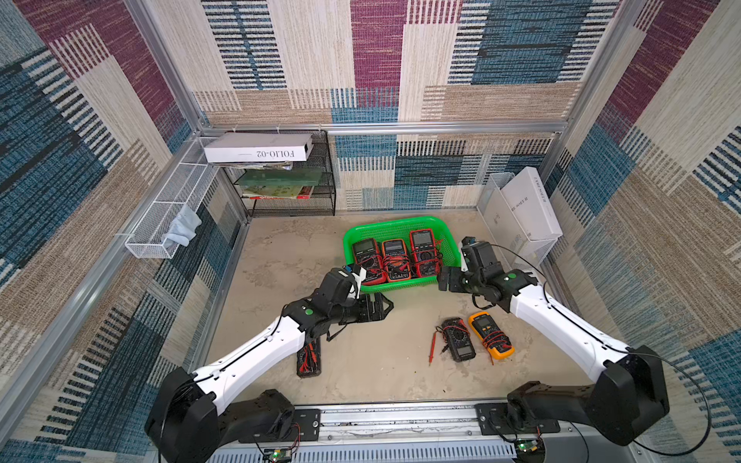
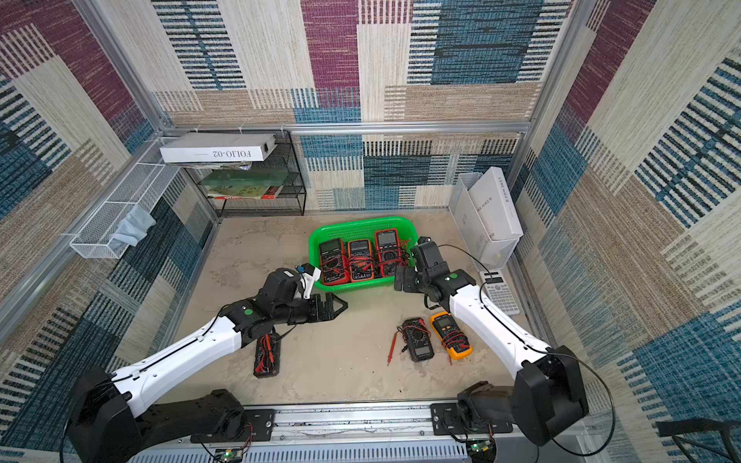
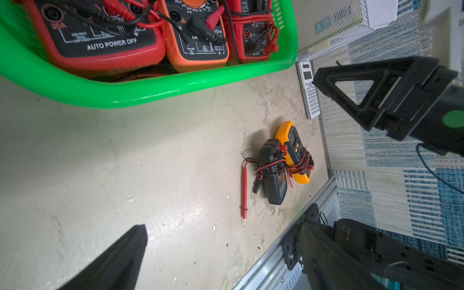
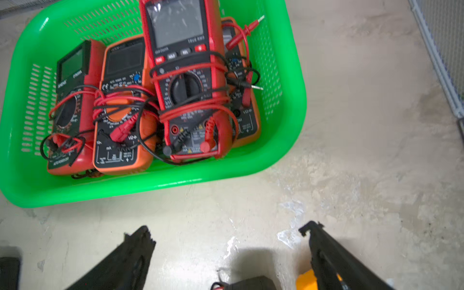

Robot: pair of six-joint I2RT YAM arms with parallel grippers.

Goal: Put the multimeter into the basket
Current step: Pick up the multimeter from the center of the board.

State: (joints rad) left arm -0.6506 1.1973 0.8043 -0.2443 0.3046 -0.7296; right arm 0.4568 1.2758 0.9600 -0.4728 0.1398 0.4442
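Basket [image 4: 150,187]: green, upright, at the far middle of your table [image 1: 381,368].
In the basket: three meters abreast, the left red multimeter [image 1: 367,256], the orange multimeter [image 1: 395,258] and the tall red multimeter [image 1: 423,248], each with leads wound round it. Your right wrist view shows a second orange multimeter [image 4: 248,120] partly under the tall red one.
Black multimeter [image 1: 459,340]: outside the basket, on the table at near right, face up, display end toward you.
Yellow multimeter [image 1: 491,334]: just right of the black multimeter, side by side with it.
Red probe [image 1: 432,346]: loose on the table, just left of the black multimeter.
Dark multimeter [image 1: 308,360]: on the table at near left, partly hidden under your left forearm.
Right gripper [image 4: 227,226]: jaws spread wide, nothing between them. It hangs over bare table just near of the basket's right corner.
Left gripper [image 1: 381,306]: fingers apart, empty, pointing right, just near of the basket's left corner.
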